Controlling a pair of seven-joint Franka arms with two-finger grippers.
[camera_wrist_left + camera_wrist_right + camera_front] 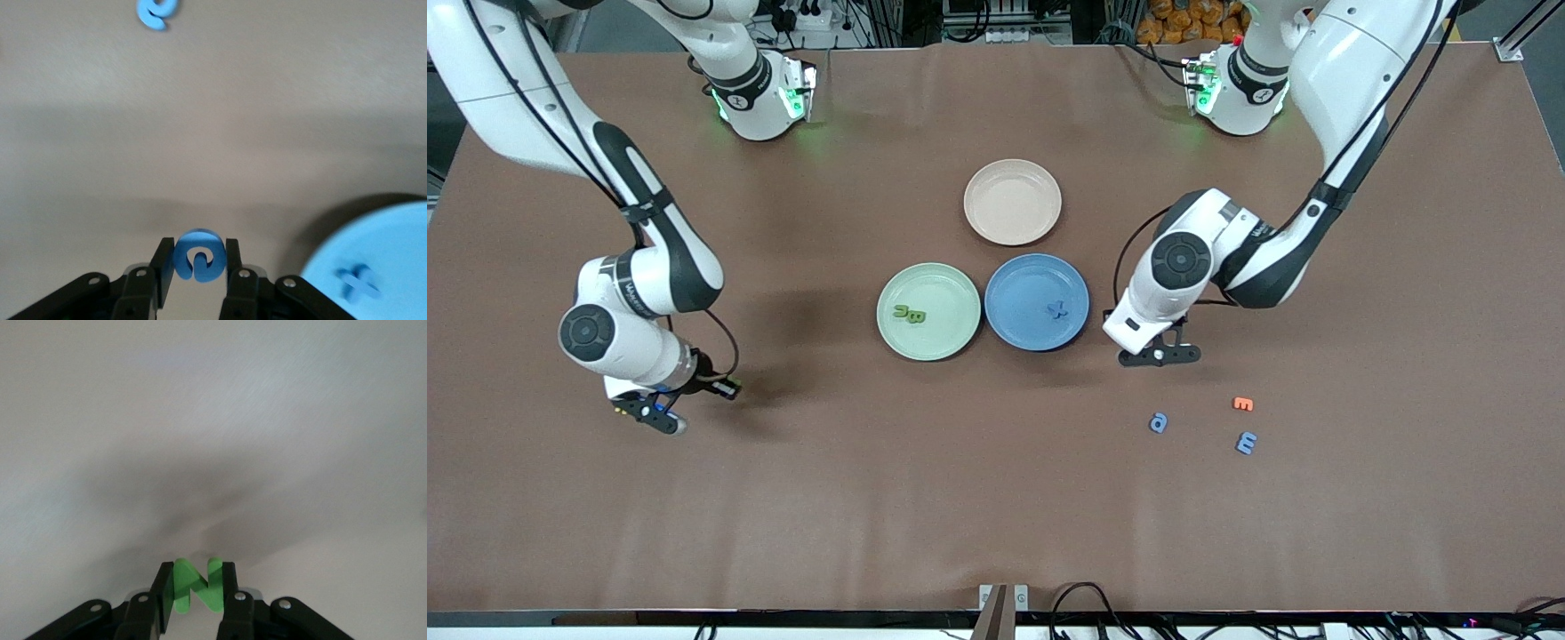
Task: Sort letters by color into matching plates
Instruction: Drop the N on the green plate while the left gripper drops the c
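On the brown table, a pale green round plate carrying two green foam letters is set touching a blue round plate carrying one blue foam letter. Left gripper — beside the blue plate, clamped on a blue curled letter. Right gripper — toward the right arm's end, clamped on a green N-shaped letter. Two blue loose letters are left on the table.

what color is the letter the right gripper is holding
Green. The letter sits clamped in the right gripper, clearest in the right wrist view.
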